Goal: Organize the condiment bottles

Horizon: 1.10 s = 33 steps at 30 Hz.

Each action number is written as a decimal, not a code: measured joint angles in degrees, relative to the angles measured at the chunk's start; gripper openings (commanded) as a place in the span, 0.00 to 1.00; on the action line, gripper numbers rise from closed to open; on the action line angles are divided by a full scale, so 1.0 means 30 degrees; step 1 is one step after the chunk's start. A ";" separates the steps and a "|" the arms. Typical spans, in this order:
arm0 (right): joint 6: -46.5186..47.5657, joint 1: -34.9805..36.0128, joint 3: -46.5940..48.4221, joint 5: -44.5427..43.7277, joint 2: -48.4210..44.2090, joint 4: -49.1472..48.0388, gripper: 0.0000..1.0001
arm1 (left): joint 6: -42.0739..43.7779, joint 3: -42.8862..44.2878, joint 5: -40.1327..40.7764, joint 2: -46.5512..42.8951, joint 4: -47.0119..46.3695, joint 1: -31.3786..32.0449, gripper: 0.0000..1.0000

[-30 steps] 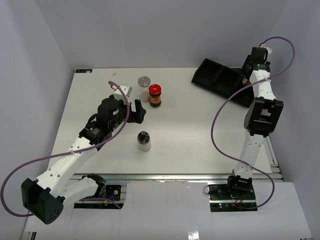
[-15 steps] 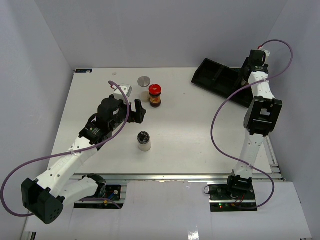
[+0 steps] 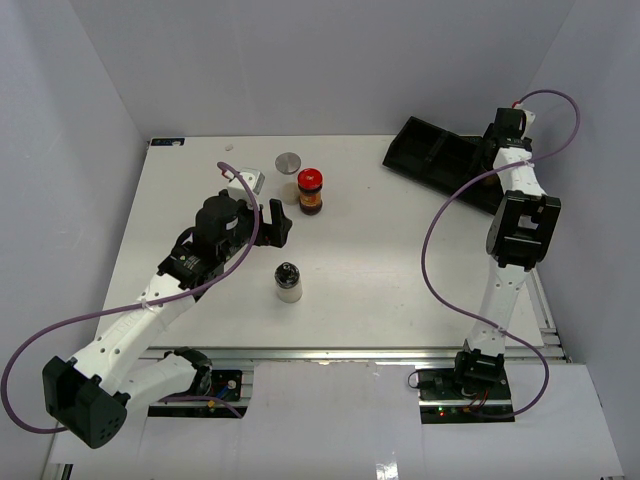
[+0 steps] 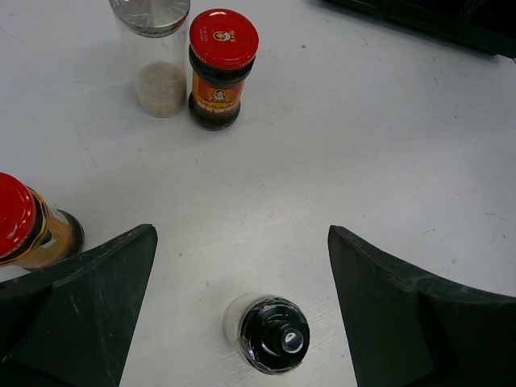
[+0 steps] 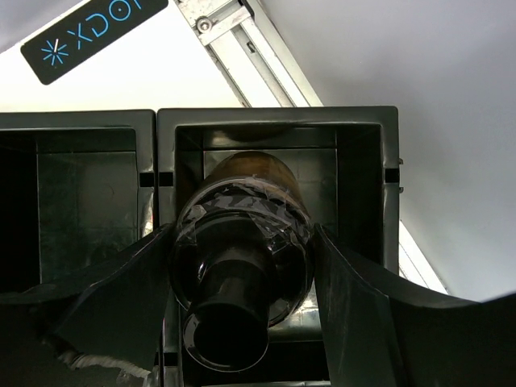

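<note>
One dark-topped brown bottle (image 5: 250, 185) is down inside the end compartment of the black tray (image 3: 425, 150) at the far right of the bench (image 3: 400, 260), with the right hand (image 5: 242, 242) clenched on its sides, so that placement looks nearly done but not let go. Four more stand loose on the bench: a red-capped jar (image 3: 311, 188) and a metal-lidded clear jar (image 3: 288, 162) at far centre, a black-topped pale shaker (image 3: 288, 280) nearer, and a second red-capped bottle (image 4: 20, 222) to the left. The left hand (image 4: 242, 234) hangs spread wide above the shaker, grasping and touching nothing.

Black tray (image 3: 430, 150), white table (image 3: 380, 260)
</note>
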State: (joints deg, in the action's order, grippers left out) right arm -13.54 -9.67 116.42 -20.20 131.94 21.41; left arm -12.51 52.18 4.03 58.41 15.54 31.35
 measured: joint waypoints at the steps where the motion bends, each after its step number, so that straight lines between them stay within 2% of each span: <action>1: 0.0004 0.0000 0.0000 0.0002 0.0015 0.0006 0.74 | 0.0000 0.0010 0.0000 0.0000 0.0007 0.0000 0.98; 9: 0.0025 0.0000 0.0015 0.0003 0.0037 -0.0114 0.88 | 0.0000 0.0023 0.0000 -0.0007 0.0119 0.0000 0.98; 17: 0.0086 0.0007 0.0640 -0.0078 0.0037 0.0166 0.90 | 0.0014 0.0023 0.0014 -0.0007 0.0126 0.0000 0.98; 23: 0.0101 0.0275 0.1254 -0.0754 -0.0584 0.1811 0.92 | 0.0015 0.0023 0.0120 -0.0007 0.0111 0.0000 0.98; 26: 0.0083 0.0585 0.0970 -0.0730 -0.1773 0.2903 0.92 | 0.0009 0.0023 0.0309 0.0000 0.0110 0.0000 0.98; 30: 0.0183 0.1577 -0.1557 0.0148 -0.5394 0.3919 0.92 | 0.0000 0.0017 0.0492 0.0120 0.0115 0.0000 0.98; 33: 0.0382 0.3224 -0.3356 0.1013 -0.8174 0.4204 0.92 | 0.0000 0.0102 0.0528 0.0416 0.0321 0.0000 0.98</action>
State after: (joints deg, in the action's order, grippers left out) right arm -12.40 0.00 106.35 -17.16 107.42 34.02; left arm -12.51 52.49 5.62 59.66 16.51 31.35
